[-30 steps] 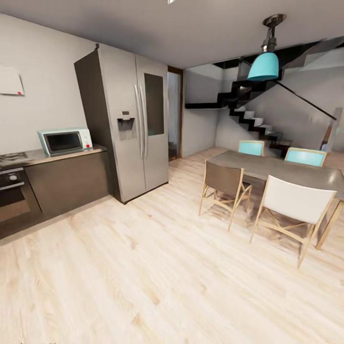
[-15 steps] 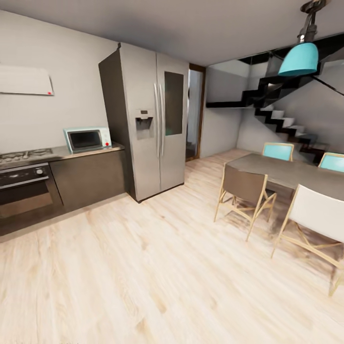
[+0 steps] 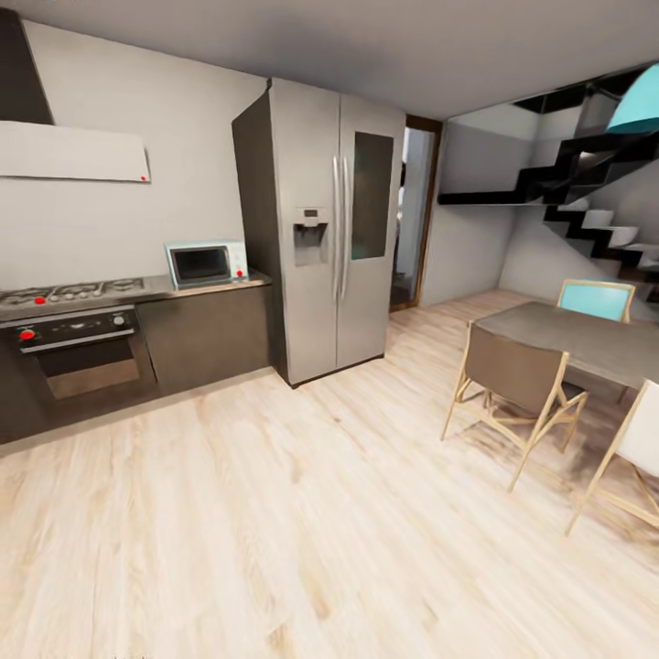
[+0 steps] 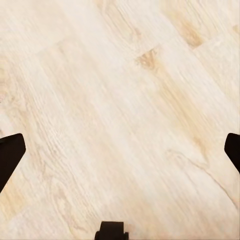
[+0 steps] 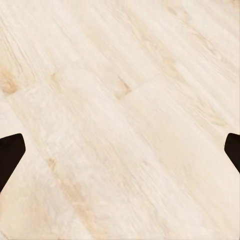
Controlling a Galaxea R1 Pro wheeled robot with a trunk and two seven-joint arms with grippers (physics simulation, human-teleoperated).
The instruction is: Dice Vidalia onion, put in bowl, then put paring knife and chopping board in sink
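We see both the left pincer (image 4: 120, 155) and right pincer (image 5: 120, 152) spread wide over pale wood floor (image 3: 302, 513); a countertop (image 3: 206, 288) adjoins the refrigerator (image 3: 334, 229).

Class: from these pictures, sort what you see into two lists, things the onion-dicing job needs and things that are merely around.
Job things: countertop; left gripper and right gripper, both open.
Merely around: microwave, fridge, oven, dining table, chairs, stairs.

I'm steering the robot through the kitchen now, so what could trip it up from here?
The brown chair and dining table stand close on the right, so a wide turn might clip them. Both grippers, left and right, hang open over bare wooden floor; reaching the countertop could knock the microwave.
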